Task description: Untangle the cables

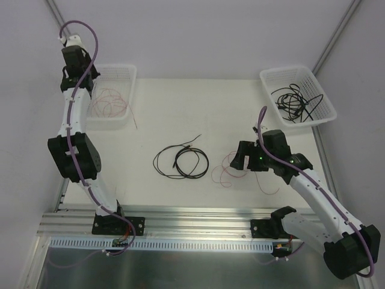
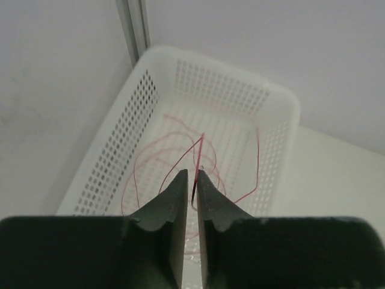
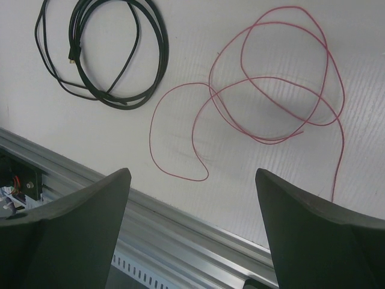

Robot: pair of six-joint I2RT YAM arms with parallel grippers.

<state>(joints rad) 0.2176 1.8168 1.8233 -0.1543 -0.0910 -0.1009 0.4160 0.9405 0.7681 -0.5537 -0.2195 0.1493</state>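
Note:
A coiled black cable (image 1: 181,161) lies mid-table; it also shows in the right wrist view (image 3: 114,54). A loose red wire (image 1: 227,168) lies to its right, looped on the table under my right gripper (image 3: 192,180), which is open and empty. My left gripper (image 2: 192,174) is over the left white basket (image 2: 120,144) and shut on a thin red wire (image 2: 198,150) that trails into the basket among other red wires (image 1: 108,101). The right basket (image 1: 269,78) holds tangled black cables (image 1: 295,101).
An aluminium rail (image 1: 192,217) runs along the table's near edge, also in the right wrist view (image 3: 180,235). A red wire end (image 1: 135,123) hangs over the left basket's side onto the table. Frame posts stand at the back corners.

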